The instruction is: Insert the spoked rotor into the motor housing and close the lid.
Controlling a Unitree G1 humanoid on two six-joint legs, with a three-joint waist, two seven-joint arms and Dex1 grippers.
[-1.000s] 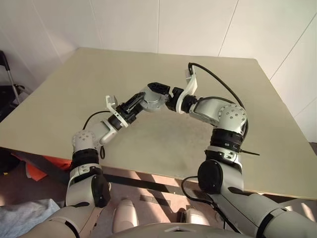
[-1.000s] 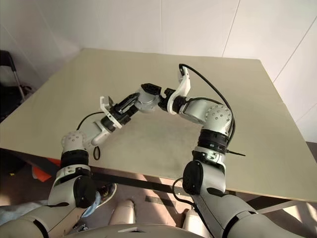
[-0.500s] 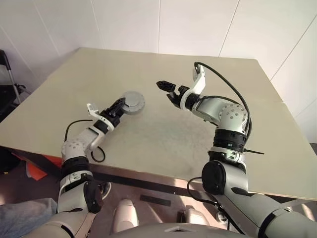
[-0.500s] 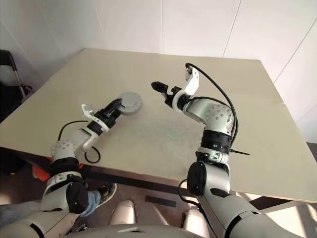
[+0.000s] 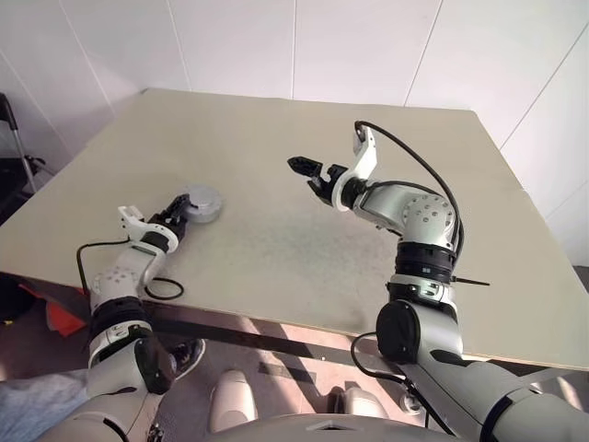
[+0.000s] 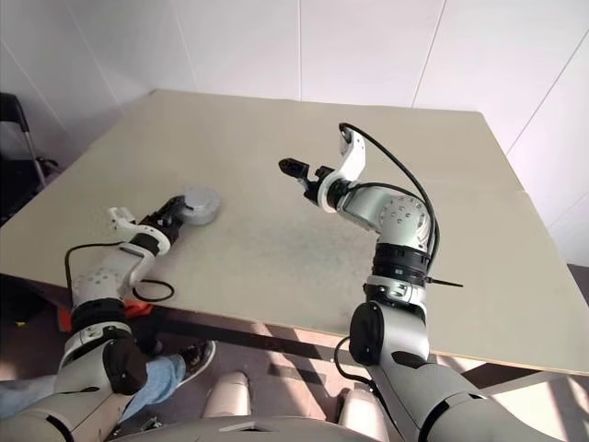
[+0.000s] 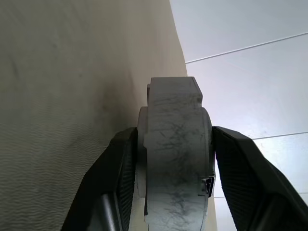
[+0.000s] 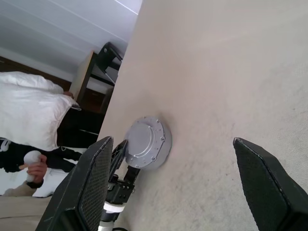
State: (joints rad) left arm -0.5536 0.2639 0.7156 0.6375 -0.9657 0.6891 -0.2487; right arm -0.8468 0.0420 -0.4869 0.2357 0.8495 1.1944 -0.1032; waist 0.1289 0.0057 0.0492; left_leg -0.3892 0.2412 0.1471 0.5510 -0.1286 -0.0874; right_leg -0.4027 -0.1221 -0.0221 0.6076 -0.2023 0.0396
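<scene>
The motor housing [image 5: 202,203] is a thick grey round part held flat just above the left side of the table. A flat grey lid [image 8: 144,139] with small bolts round its rim covers its top. My left gripper [image 5: 179,210] reaches in level from the near side and is shut on the motor housing [image 7: 175,144], one black finger [image 7: 120,178] against each side. My right gripper [image 5: 296,166] hangs open over the middle of the table, well apart from the housing, with nothing between its fingers [image 8: 86,192]. The spoked rotor is out of view.
The beige table [image 5: 304,249] has its left edge near the housing and its front edge near me. A person [image 8: 33,163] stands beyond the table's left side by a black stand [image 5: 14,138]. An orange object [image 5: 64,318] lies under the front-left corner.
My left arm has carried the housing from the table's middle out to the left and down low over the table. The right gripper, close beside it a second ago, now stands apart, open.
</scene>
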